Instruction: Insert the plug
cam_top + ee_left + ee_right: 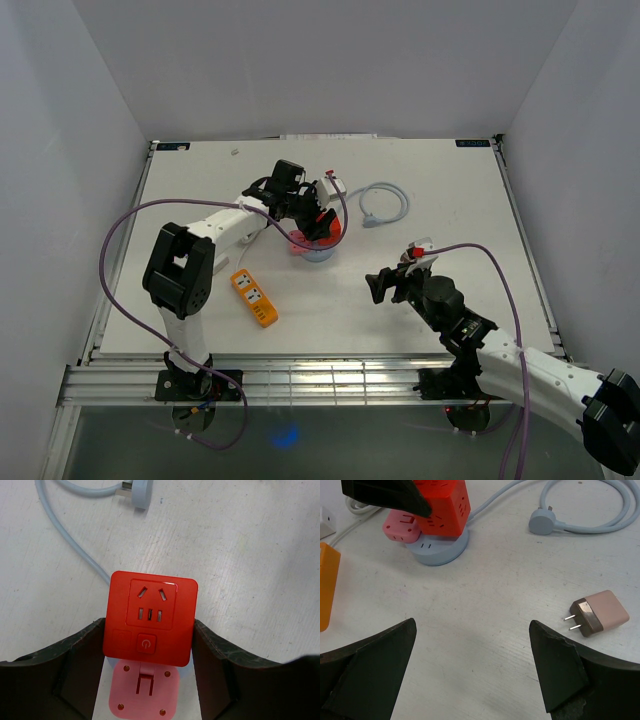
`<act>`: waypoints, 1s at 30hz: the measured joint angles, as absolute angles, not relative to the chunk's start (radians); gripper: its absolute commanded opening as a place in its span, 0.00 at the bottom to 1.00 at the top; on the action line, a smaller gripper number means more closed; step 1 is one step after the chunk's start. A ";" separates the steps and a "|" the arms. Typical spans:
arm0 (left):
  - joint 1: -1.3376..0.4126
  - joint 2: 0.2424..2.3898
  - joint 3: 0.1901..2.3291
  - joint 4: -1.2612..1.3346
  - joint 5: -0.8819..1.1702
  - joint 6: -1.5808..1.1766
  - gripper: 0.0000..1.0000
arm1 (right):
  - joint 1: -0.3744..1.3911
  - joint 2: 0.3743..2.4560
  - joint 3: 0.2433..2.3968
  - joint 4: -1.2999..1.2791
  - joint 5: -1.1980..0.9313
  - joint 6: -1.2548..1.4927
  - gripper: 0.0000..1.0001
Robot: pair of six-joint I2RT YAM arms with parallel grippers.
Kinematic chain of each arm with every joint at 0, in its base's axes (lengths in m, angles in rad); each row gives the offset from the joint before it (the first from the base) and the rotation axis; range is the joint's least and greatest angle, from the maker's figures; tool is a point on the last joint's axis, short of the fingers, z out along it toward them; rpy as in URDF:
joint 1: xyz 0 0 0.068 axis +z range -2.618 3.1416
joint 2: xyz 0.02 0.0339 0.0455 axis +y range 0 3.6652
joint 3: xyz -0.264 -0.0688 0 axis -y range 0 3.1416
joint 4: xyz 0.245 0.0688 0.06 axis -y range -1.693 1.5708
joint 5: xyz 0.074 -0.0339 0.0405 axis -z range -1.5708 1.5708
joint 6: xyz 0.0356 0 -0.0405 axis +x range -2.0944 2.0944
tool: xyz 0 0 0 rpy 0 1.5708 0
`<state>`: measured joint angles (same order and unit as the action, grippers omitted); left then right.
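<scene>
A red cube socket (150, 617) stands on a round blue-grey base (440, 550), beside a pink socket cube (144, 690). My left gripper (148, 647) is shut on the red cube, one finger against each side. It also shows in the top view (318, 222). A pink plug with a brown face and two prongs (600, 614) lies flat on the table, to the right of my right gripper (472, 645). In the top view the plug (415, 248) lies just beyond that gripper (385, 287). My right gripper is open and empty above bare table.
An orange power strip (255, 298) lies left of centre. A coiled grey cable with its own plug (385, 205) lies behind the sockets. A white adapter (333, 187) sits near the left wrist. White walls ring the table.
</scene>
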<state>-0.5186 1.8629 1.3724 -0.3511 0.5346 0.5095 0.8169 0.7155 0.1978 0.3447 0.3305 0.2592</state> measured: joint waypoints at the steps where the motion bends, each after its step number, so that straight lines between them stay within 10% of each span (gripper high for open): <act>1: -0.519 1.863 1.372 -0.351 0.535 0.509 0.00 | 0.817 0.715 0.198 0.345 0.331 0.259 0.99; 9: -0.524 1.863 1.359 -0.342 0.529 0.525 0.00 | 0.817 0.718 0.198 0.347 0.331 0.259 1.00; 18: -0.526 1.836 1.284 -0.245 0.532 0.527 0.00 | 0.811 0.849 0.331 0.302 0.304 0.251 0.47; 30: -0.527 1.836 1.280 -0.236 0.531 0.527 0.00 | 0.681 1.188 0.703 0.275 0.064 0.311 0.11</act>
<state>-0.5270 1.8359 1.2800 -0.2356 0.5308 0.5274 0.6811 1.1885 0.7029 0.2749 0.0643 0.3115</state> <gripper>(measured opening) 0.723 0.142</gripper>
